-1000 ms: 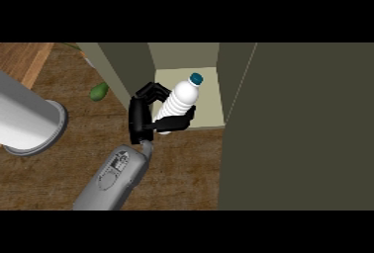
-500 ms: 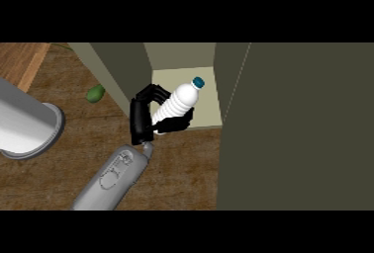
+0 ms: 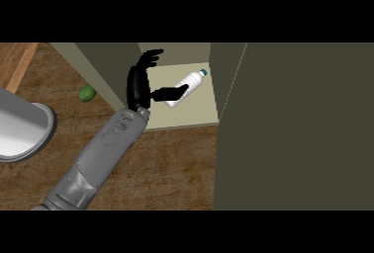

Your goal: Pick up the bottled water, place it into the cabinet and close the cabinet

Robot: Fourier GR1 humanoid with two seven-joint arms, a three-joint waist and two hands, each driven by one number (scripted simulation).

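The bottled water [image 3: 188, 85], white with a teal cap, lies tilted inside the open cabinet [image 3: 191, 118] on its pale floor, cap toward the upper right. My left hand [image 3: 137, 84] is just left of it at the cabinet's mouth. The fingers are straight and point up, away from the bottle, so the hand is open. Only the thumb [image 3: 169, 92] reaches to the bottle's lower end and seems to touch it. The right hand shows nowhere.
A wide dark olive panel [image 3: 300, 128], apparently the cabinet door, fills the right side. A small green fruit [image 3: 87, 93] lies on the wooden counter [image 3: 168, 168] left of the cabinet. A big grey cylinder [image 3: 18, 131] juts in at the left edge.
The fingers, curled round the bottle before, have straightened and let go. The bottle now rests deeper in the cabinet, leaning more to the right.
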